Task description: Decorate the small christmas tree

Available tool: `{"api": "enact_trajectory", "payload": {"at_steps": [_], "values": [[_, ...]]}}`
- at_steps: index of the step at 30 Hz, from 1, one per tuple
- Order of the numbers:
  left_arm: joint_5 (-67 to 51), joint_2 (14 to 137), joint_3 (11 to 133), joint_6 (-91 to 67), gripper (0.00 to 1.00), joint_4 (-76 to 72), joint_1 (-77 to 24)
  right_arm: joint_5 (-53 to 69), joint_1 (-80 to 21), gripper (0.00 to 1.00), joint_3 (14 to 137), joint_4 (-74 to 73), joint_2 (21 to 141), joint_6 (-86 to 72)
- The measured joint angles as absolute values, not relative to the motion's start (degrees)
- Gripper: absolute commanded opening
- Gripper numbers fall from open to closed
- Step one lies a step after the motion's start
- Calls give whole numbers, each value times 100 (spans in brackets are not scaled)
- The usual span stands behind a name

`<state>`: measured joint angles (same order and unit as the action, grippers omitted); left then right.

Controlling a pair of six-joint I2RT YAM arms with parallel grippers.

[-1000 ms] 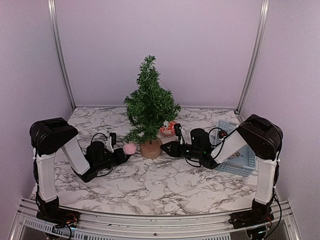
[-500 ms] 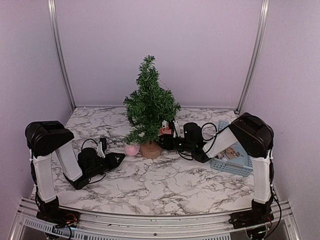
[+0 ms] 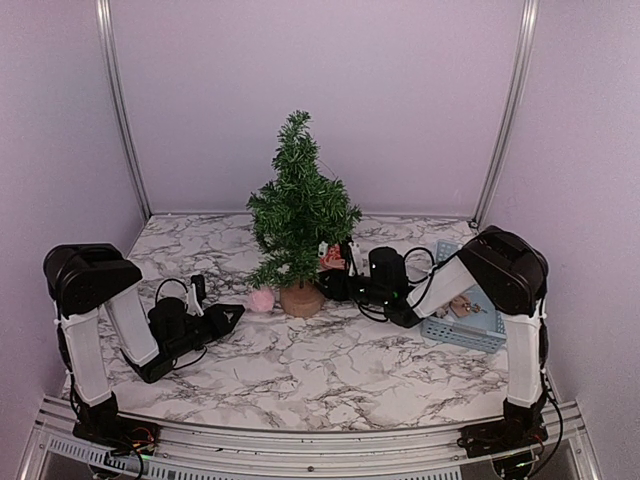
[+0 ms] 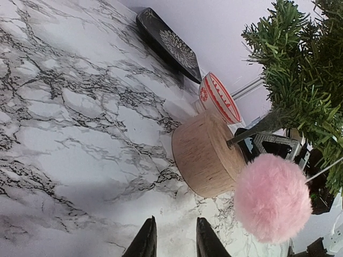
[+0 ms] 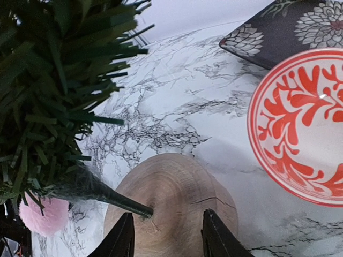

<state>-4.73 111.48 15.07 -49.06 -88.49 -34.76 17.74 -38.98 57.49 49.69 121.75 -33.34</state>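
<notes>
At the right edge of the marble table (image 3: pixel 330 375) sits a pale blue basket (image 3: pixel 465 337) with a few small things (image 3: pixel 462 306) in it, tan and white, too small to name. Just right of the tree's foot is a white bowl (image 5: pixel 300 123) with a red rim and a red branching pattern inside; whether it stands upright or tilted cannot be told. Beyond the bowl lies a dark tray (image 5: pixel 284 24) printed with pale flowers. The small christmas tree (image 3: pixel 300 205) stands upright in the middle of the table, toward the back wall. It is dark green with stiff, bristly needles, widest low down and tapering to a thin top. Its thin trunk (image 5: pixel 107 199) goes into a round tan wooden base (image 3: pixel 301 298) with a fine crack in its top face. A fluffy pink pompom (image 4: pixel 272 198) with a thin pale thread sits just beside the base on the left. The left gripper (image 4: pixel 174 235) lies low over the table, apart from the pompom, its jaws a narrow gap apart with nothing between them. The right gripper (image 5: pixel 167 225) is close against the base from the right, its jaws spread, gripping nothing.
</notes>
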Motion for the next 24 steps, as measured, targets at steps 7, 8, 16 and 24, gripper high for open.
{"api": "enact_trajectory", "payload": {"at_steps": [7,8,16,24], "values": [[-449,11126,1509,-4884,25,-8847,-3476,1326,-3892,43,5782,4372,12101,-3138],[-449,11126,1509,-4882,25,-8847,-3476,1288,-3892,42,5822,4281,12108,-3116],[-436,10954,1516,-4840,25,-8788,-3476,1339,-3887,31,6143,4171,12315,-3089],[-235,10392,1492,-4735,24,-8449,-3476,1459,-3894,26,5789,4622,12283,-3430]]}}
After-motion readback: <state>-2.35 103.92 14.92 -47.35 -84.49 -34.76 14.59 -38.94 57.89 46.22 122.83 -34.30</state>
